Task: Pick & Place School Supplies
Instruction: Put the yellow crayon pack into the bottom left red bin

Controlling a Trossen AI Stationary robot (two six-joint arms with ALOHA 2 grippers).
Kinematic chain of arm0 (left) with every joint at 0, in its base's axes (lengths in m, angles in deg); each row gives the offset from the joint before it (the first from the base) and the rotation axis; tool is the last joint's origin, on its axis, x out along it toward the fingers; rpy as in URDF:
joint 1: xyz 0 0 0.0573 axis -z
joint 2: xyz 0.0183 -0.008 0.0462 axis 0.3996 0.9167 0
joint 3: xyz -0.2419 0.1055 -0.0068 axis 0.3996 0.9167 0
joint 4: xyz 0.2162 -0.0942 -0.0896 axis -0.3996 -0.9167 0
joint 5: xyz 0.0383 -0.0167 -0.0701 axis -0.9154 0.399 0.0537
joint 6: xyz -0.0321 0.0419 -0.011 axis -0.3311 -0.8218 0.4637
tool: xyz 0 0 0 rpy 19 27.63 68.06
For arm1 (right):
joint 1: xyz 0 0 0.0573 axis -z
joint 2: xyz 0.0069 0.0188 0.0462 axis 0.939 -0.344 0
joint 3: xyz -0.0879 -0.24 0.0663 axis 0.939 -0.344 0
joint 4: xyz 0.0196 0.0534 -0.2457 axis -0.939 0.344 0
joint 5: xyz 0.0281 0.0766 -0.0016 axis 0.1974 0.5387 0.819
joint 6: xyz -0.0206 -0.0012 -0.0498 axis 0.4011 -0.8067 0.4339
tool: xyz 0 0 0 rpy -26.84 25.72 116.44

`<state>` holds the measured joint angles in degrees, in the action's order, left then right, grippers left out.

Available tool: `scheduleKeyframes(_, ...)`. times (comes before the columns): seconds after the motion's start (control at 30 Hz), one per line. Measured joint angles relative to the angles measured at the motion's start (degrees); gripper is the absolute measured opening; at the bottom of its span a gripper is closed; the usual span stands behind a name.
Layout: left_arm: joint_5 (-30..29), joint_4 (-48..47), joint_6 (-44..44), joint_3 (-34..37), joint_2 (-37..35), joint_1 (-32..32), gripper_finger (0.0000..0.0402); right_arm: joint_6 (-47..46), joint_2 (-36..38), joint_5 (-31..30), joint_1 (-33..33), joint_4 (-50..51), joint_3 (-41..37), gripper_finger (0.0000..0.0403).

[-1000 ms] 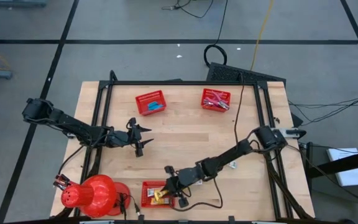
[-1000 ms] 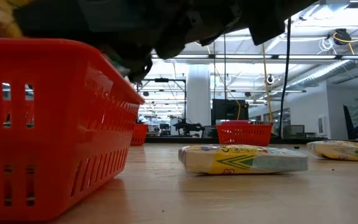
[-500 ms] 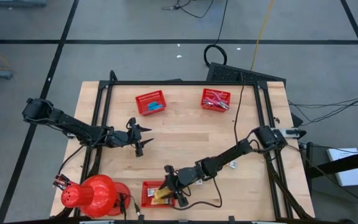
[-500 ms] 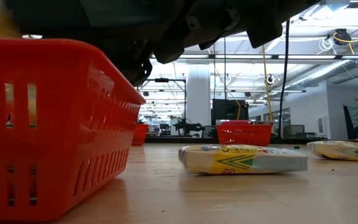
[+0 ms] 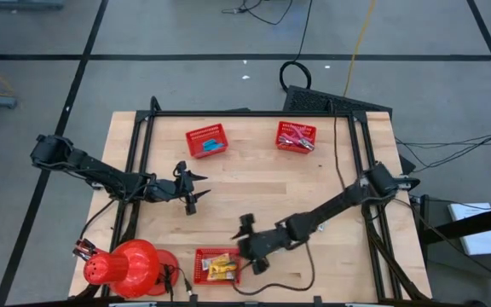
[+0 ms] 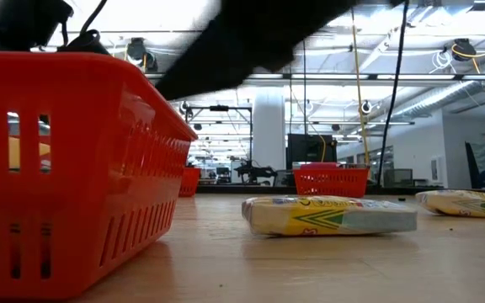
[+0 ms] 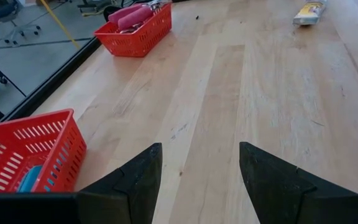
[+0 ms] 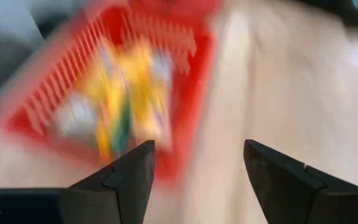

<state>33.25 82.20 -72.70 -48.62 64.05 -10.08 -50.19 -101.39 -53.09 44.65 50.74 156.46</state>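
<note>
Right gripper (image 5: pixel 247 243) has released the yellow packets (image 5: pixel 222 267), fingers (image 8: pixel 120 180) spread.

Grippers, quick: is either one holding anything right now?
Left gripper: open, holding nothing, above bare wooden table.
Right gripper: open, empty, beside the red mesh basket of yellow packets.

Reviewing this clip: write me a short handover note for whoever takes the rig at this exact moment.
Right gripper: open, empty, just beside the near basket.
Left gripper: open, empty, hovering over bare table at mid-left.
Done: yellow packets lie in the near basket; blue items sit in the far-left basket; pink-handled tools fill the far-right basket.
Left: one yellow packet lies loose on the table near the right arm; the low view shows a second.
</note>
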Motion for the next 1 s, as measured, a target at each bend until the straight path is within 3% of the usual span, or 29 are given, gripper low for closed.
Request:
scheduleKeyframes(0.23, 0.0, -0.08, 0.0, 0.0, -0.02, 0.0, 0.0218, -6.66, 12.19, -10.23, -1.53, 9.94, -12.9, 0.0237)
scheduleKeyframes(0.5, 0.0, -0.02, -0.06, 0.0, -0.01, 0.0, 0.0218, -23.21, 31.19, -10.18, -2.01, 10.33, -35.67, 0.0242)
scheduleKeyframes(0.67, 0.0, -0.07, -0.04, 0.0, 0.01, 0.0, 0.0218, -33.97, 40.19, -9.15, -4.48, 15.88, -44.09, 0.0242)
scheduleKeyframes(0.83, 0.0, -0.33, -0.03, 0.0, 0.01, 0.0, 0.0218, -41.39, 43.35, -7.29, -6.63, 17.2, -48.99, 0.0242)
scheduleKeyframes(1.0, 0.0, -0.35, -0.04, 0.0, 0.01, 0.0, 0.0218, -44.16, 41.22, -6.8, -7.74, 17.12, -50.54, 0.0242)
